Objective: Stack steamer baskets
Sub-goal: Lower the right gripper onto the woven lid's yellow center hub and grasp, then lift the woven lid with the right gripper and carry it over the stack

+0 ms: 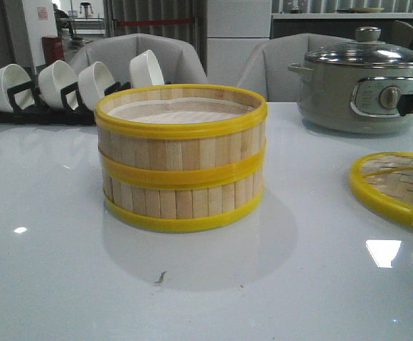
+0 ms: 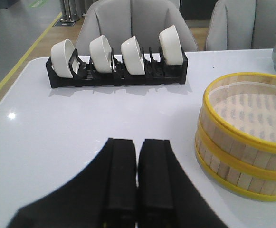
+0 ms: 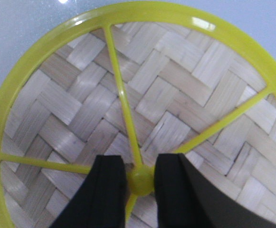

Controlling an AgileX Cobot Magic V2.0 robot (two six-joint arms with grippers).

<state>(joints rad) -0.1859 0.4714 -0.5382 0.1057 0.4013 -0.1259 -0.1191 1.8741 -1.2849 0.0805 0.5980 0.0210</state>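
Your right fingers (image 3: 140,183) pinching the yellow hub of the woven lid (image 3: 176,95) at the table's (image 1: 50,249) right edge, your left fingers (image 2: 138,180) pressed together holding nothing, steamer baskets (image 1: 181,156) stacked mid-table, bowl rack (image 2: 116,71) far left, grey pot (image 1: 362,82) far right

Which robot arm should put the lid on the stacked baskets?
Probably the right. Its gripper is already down at the lid, jaws either side of the yellow centre knob. The left gripper is shut, empty, beside the stacked steamer baskets.

Low front view; 2 wrist close-ups
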